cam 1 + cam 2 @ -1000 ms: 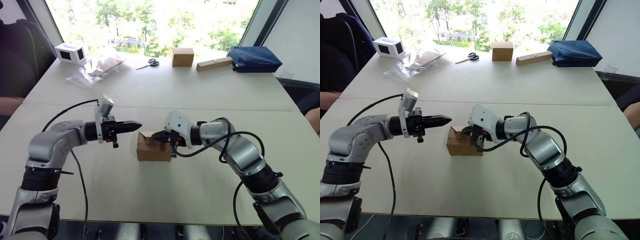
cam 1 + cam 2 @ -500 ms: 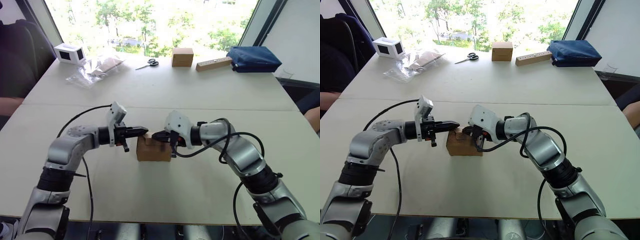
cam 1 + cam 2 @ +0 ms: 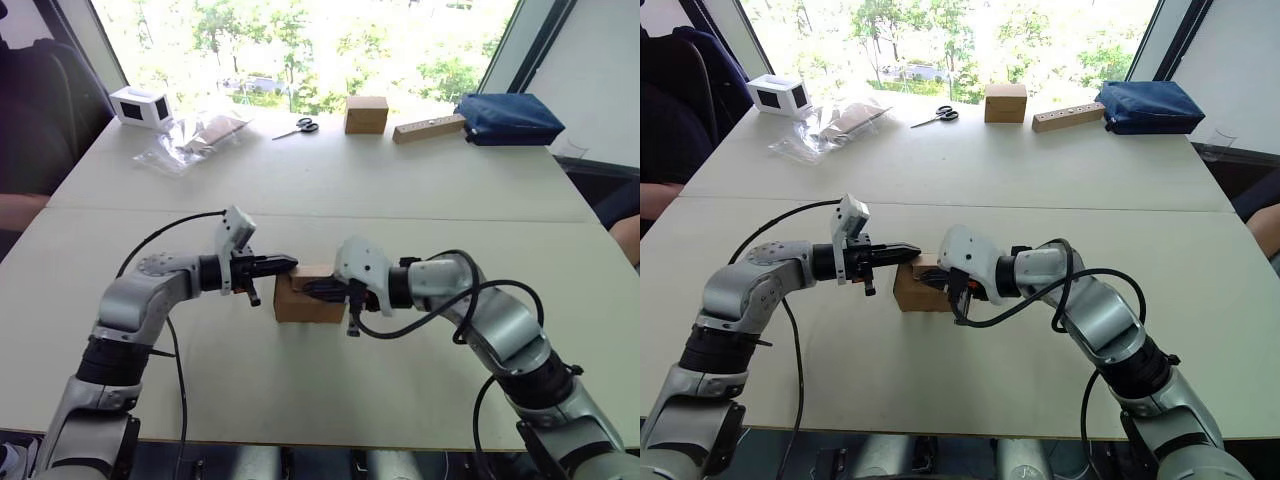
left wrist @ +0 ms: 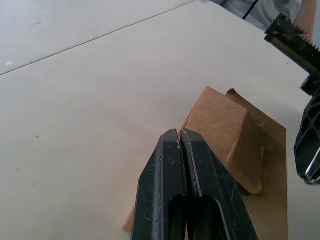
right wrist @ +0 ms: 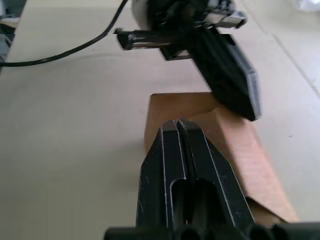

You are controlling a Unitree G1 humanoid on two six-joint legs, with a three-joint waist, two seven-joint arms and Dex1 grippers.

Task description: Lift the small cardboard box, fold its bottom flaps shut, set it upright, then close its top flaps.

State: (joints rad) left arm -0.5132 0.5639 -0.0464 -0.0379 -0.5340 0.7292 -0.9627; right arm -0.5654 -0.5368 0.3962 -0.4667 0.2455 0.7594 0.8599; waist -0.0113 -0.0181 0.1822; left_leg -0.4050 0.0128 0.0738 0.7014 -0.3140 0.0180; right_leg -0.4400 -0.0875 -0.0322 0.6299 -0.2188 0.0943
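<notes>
Brown corrugated small cardboard box (image 3: 309, 298) sits mid-table, toward the near edge. Left gripper (image 3: 287, 263) and right gripper (image 3: 309, 288), fingers pressed together and empty, meet over its top. Step: top flaps (image 4: 235, 135) apparently being pressed closed. Next: push the raised flap flat.

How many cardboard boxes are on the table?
2 brown cardboard ones. The small cardboard box sits near the middle of the table between the left tool and the right tool. The squarer box stands at the far edge, near the scissors.
</notes>
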